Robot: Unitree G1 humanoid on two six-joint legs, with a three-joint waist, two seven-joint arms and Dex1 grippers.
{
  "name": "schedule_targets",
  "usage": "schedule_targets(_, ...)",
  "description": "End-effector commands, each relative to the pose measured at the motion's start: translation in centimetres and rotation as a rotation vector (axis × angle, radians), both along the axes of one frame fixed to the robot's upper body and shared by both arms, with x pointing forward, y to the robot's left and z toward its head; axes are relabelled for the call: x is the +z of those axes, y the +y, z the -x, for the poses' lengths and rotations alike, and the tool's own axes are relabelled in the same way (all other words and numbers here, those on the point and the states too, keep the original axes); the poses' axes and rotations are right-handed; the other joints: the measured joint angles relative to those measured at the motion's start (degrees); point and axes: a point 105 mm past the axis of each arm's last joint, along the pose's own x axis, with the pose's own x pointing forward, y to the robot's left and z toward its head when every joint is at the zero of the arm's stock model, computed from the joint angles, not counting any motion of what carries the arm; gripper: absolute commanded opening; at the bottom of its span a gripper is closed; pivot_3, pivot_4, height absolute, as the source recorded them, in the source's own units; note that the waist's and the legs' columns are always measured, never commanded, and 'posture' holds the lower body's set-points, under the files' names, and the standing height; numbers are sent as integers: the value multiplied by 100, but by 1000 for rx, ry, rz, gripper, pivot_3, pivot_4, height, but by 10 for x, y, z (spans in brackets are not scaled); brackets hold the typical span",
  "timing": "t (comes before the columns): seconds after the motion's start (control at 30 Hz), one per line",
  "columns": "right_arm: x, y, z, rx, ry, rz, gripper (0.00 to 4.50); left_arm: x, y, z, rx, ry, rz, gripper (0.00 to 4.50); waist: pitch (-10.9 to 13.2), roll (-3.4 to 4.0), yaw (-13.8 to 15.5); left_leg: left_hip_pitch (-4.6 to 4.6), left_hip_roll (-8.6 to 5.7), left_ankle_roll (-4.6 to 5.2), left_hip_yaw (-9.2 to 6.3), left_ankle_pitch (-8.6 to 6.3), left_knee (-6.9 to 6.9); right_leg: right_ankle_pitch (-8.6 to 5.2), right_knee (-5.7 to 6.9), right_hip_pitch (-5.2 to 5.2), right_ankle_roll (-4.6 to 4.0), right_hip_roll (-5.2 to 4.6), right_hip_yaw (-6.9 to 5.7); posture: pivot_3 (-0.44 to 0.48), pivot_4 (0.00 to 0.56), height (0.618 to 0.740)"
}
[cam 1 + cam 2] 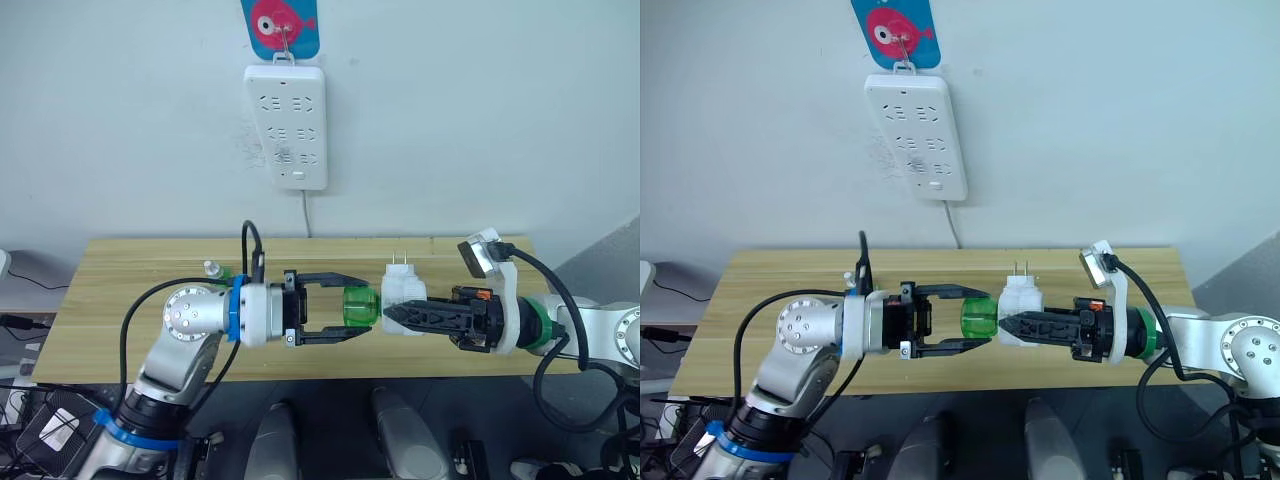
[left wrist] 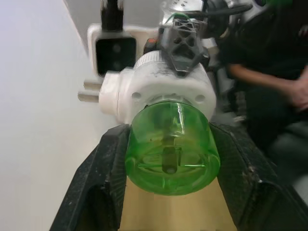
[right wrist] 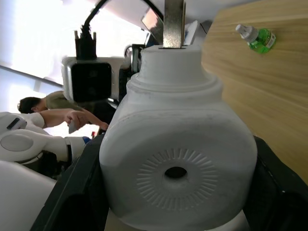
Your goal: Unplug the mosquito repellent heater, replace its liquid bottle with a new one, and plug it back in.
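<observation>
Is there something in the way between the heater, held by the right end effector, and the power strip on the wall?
Nothing visible blocks it. The heater is held above the table, and the power strip hangs on the bare wall higher up, slightly toward the robot's left.

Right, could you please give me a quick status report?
Right hand shut on heater, unplugged. Left hand around its green bottle, fingers beside it. Capped spare bottle on table. Nothing obstructing.
</observation>
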Motion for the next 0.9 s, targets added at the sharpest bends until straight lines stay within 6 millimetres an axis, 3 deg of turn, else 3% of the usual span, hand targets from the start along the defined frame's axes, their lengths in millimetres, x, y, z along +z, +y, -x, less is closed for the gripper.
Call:
schedule_targets(0.03,17,1,3,23,-55,-50,3039,-3,8,4,-29,489,-72,2250,0,0,-6,0,0,0,0,0,0,-1,0,0,1,0,0,-226,279,740)
schedule_targets(0.17,14,3,5,36,-64,-20,3039,6,16,-7,-19,631,-81,2250,0,0,-11,0,0,1,2,-1,-2,-2,-5,-2,2,1,-2,-226,279,740)
schedule_targets(0.33,15,4,4,21,-67,-28,3039,10,8,-6,-19,560,-51,2250,0,0,0,-1,0,0,1,-1,-8,-1,-6,-4,1,1,-5,-229,281,740)
schedule_targets(0.43,16,3,4,14,-64,-31,3039,1,5,3,-38,451,-100,3226,0,0,3,-1,0,0,3,-1,-8,-1,-7,-5,0,0,-2,-228,282,740)
schedule_targets(0.57,17,2,2,2,-63,-38,3039,-17,9,9,-22,161,-140,4428,0,0,14,0,0,0,8,0,-9,-1,-7,-5,-1,0,4,-229,282,740)
schedule_targets(0.7,17,1,1,-7,-62,-43,3039,-18,12,-1,72,-193,-35,4439,0,0,47,-1,-1,0,10,0,-6,0,-9,-5,-3,-4,5,-229,282,740)
schedule_targets(0.77,17,2,0,-6,-63,-42,3039,-7,11,-7,124,-360,59,4439,1,-2,66,-2,-3,0,16,0,-4,10,-13,-4,-20,-7,9,-230,283,740)
schedule_targets(0.9,17,2,0,-6,-63,-42,3039,0,7,-2,107,-501,139,4439,0,-2,70,-3,-3,0,19,0,-1,15,-14,-4,-27,-7,12,-229,282,740)
